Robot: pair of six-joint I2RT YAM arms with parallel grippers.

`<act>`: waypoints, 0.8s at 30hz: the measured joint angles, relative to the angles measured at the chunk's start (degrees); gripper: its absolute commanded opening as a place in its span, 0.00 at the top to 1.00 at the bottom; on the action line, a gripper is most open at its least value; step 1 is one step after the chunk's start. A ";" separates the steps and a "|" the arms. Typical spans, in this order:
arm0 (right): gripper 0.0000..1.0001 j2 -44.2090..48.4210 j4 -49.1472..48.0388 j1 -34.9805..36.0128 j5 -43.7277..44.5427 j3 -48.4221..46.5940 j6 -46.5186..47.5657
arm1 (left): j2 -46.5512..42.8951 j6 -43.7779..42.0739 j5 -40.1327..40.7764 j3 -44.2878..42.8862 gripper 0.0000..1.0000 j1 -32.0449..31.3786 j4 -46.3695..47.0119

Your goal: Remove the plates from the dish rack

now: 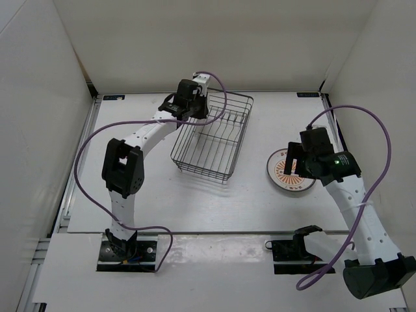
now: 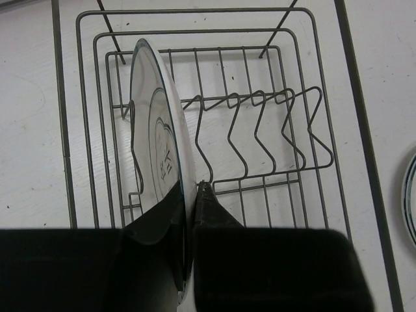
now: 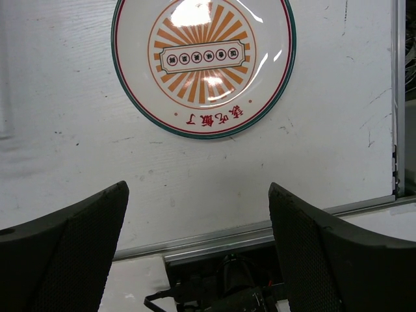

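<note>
The dark wire dish rack (image 1: 211,138) stands at the middle back of the table, and its wires (image 2: 214,10) fill the left wrist view. One white plate with dark line markings (image 2: 159,140) stands on edge at the rack's left end. My left gripper (image 2: 189,195) is shut on this plate's rim, one finger on each face. In the top view the left gripper (image 1: 188,103) hides that plate. A sunburst plate (image 3: 203,65) lies flat on the table at the right (image 1: 286,174). My right gripper (image 3: 198,214) is open and empty, high over the plate.
The rack's upright divider prongs (image 2: 260,123) to the right of the held plate hold nothing. A plate's rim (image 2: 411,195) shows at the right edge of the left wrist view. The table's metal edge rail (image 3: 260,234) runs low across the right wrist view. White walls enclose the table.
</note>
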State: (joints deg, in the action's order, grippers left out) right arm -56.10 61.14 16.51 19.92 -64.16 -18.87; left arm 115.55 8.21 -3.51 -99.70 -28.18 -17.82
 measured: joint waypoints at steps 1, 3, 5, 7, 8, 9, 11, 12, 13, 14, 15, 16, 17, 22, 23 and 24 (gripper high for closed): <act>0.10 -0.04 0.00 0.31 0.50 0.02 0.00 | -0.61 0.72 -0.66 0.63 1.00 0.31 0.33; 0.10 -0.17 0.00 0.85 1.20 0.11 0.02 | -1.29 1.49 -1.18 1.22 1.00 0.46 0.44; 0.10 -0.39 0.00 1.29 1.70 0.15 0.02 | -2.10 2.25 -1.55 1.66 1.00 0.44 0.85; 0.10 -0.63 0.00 1.73 2.14 0.17 0.02 | -2.82 3.08 -1.66 1.75 1.00 0.46 1.60; 0.10 -0.68 0.00 1.97 2.34 0.20 0.00 | -3.19 3.50 -1.68 1.75 1.00 0.48 2.05; 0.10 -0.74 0.02 2.16 2.47 0.22 0.00 | -3.58 3.87 -1.70 1.75 1.00 0.48 2.47; 0.10 -0.76 0.00 2.45 2.58 0.22 0.00 | -4.44 4.46 -1.68 1.75 1.00 0.44 3.04; 0.10 -0.79 0.00 2.54 2.62 0.22 0.00 | -4.90 4.70 -1.64 1.75 1.00 0.42 3.19; 0.10 -0.81 0.02 2.69 2.67 0.22 0.00 | -5.40 4.76 -1.62 1.75 1.00 0.42 3.37; 0.10 -0.81 0.02 2.78 2.67 0.22 0.00 | -5.84 4.68 -1.53 1.66 1.00 0.42 3.45; 0.10 -0.81 0.02 2.84 2.67 0.22 0.00 | -6.25 3.98 -1.36 1.25 1.00 0.44 3.21; 0.10 -0.81 0.02 2.97 2.67 0.22 0.00 | -6.43 2.89 -0.98 0.35 1.00 0.46 2.67; 0.10 -0.81 0.04 3.13 2.69 0.24 0.00 | -6.43 1.51 -0.24 -1.09 1.00 0.57 1.84; 0.10 -0.79 0.04 3.80 2.69 0.70 0.00 | -8.11 -8.04 7.45 -5.79 1.00 1.95 -1.84; 0.10 -0.81 0.02 3.93 2.69 0.94 0.00 | -9.11 -9.68 9.62 -5.70 1.00 2.71 -2.89; 0.10 -0.87 0.07 4.13 2.67 1.11 0.00 | -10.21 -11.45 12.85 -5.16 1.00 3.67 -4.04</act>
State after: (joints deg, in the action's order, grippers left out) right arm -56.97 61.21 20.64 22.59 -63.05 -18.87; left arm 105.34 -3.25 9.34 -104.86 -24.51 -21.87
